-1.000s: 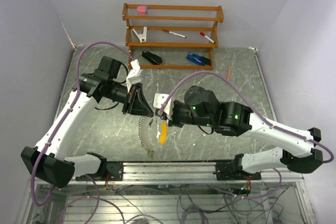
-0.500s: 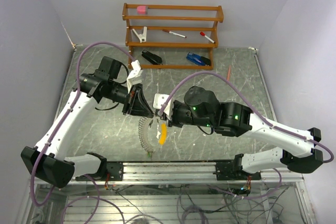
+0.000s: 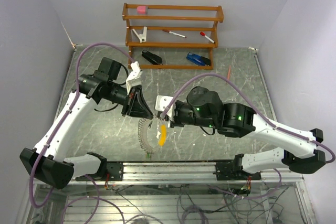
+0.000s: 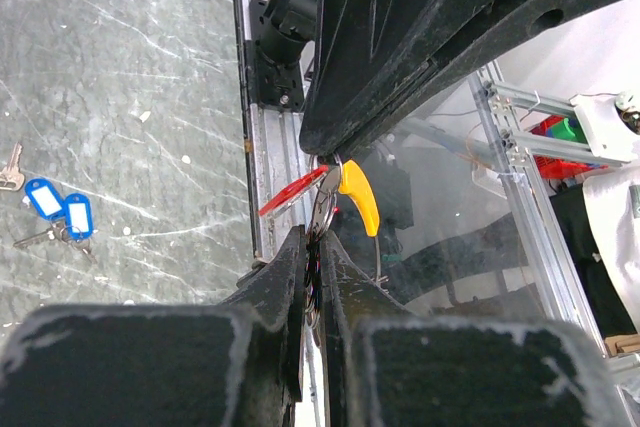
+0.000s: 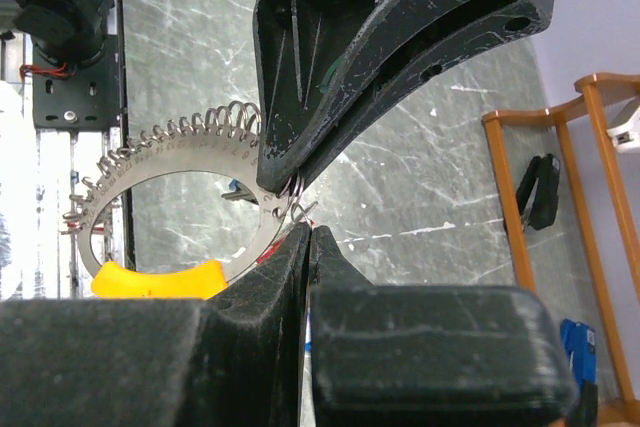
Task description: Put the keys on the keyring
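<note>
Edging slightly rightward, right arm (image 3: pixel 231 119); left jaws still clamp the keyring (image 5: pixel 150 169)

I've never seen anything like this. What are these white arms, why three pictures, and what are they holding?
These are two robot arms bolted to a table, each ending in a two-finger pincer called a gripper. One picture looks down from above; the other two come from a camera on each wrist, so black fingers fill the foreground. The left gripper pinches a metal keyring edged with little loops. The right gripper is shut right beside it; what it pinches is hidden. A yellow tag and a red tag hang there. Two blue-tagged keys lie on the table. A wooden rack stands at the back.
</note>
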